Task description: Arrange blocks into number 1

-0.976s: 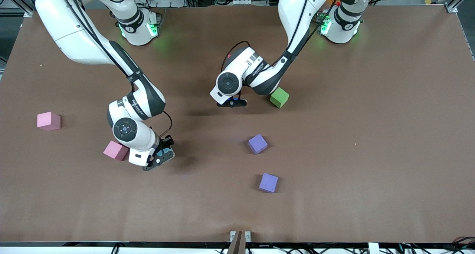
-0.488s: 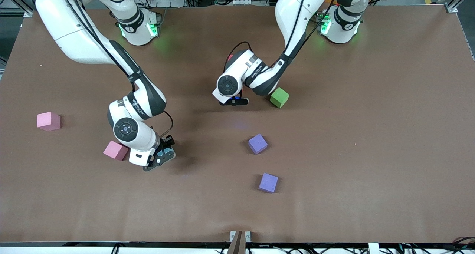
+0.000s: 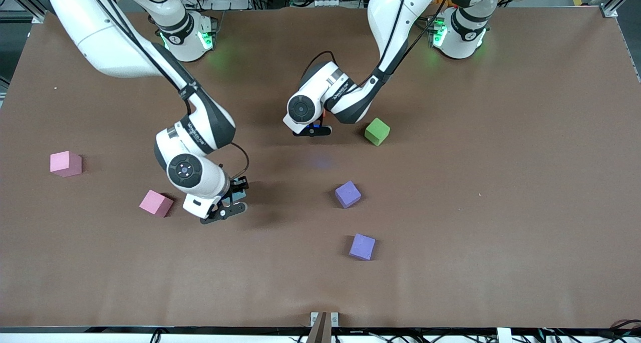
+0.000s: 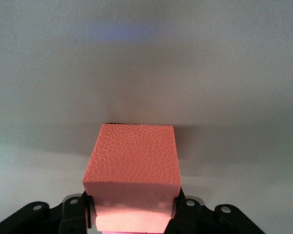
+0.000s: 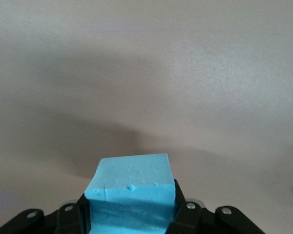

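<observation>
Taking the green block (image 3: 377, 131) as landmark, the two purple blocks (image 3: 362, 246) (image 3: 347, 194) lie nearer the camera than it with bare brown surface (image 3: 501, 208) all around, and the two pink blocks (image 3: 155, 203) (image 3: 65, 163) sit well off toward the right arm's end. The right gripper (image 3: 231, 201), bent low from its elbow over open surface beside the nearer pink block, is clamped on a light blue block (image 5: 132, 192). The left gripper (image 3: 312, 129), just beside the green block, grasps an orange-red block (image 4: 133, 168) above the surface.
</observation>
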Controlling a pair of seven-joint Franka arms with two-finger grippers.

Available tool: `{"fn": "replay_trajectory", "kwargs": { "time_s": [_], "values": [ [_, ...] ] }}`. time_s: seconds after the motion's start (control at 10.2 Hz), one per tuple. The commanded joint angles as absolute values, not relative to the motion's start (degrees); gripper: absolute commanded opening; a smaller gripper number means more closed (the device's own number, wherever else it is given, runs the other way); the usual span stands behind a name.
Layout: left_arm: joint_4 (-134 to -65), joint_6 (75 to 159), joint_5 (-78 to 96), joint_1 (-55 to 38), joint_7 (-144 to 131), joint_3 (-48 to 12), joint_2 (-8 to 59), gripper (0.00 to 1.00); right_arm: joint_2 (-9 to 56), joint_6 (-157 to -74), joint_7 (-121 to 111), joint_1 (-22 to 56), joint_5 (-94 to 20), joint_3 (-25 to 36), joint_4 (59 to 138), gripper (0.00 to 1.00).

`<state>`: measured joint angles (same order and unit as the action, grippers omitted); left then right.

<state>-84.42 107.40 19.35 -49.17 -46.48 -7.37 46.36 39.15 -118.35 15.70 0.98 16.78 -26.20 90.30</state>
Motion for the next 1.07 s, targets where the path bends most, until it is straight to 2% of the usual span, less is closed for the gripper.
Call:
{"fn": "replay_trajectory", "kwargs": {
  "time_s": [0.0,0.1,0.2,0.29,0.68,0.98],
  "values": [
    [-87.0,107.5,21.0,-49.5,-47.3,-7.6,45.1,0.55,38.1,-116.1,21.8,0.5,17.2,-28.6,90.2,0.0],
    [-87.4,107.4,21.0,-49.5,-47.4,-7.6,44.9,0.64,38.1,-115.8,23.4,0.3,17.2,-30.0,90.2,0.0],
    [-87.4,107.4,21.0,-49.5,-48.2,-7.7,44.8,0.97,38.1,-115.8,23.8,0.3,17.2,-30.1,90.2,0.0],
    [-87.3,107.4,20.9,-49.6,-50.0,-7.8,44.7,1.0,38.1,-115.8,23.9,0.3,17.2,-30.1,90.2,0.0],
    [-86.9,102.9,20.8,-48.7,-50.0,-7.7,41.8,1.0,38.1,-115.8,26.4,0.9,17.2,-30.1,90.4,0.0],
    [-86.7,100.5,20.1,-46.1,-49.0,-7.5,39.2,1.0,37.2,-112.4,33.8,1.1,17.3,-34.3,90.4,0.0]
  ]
}}
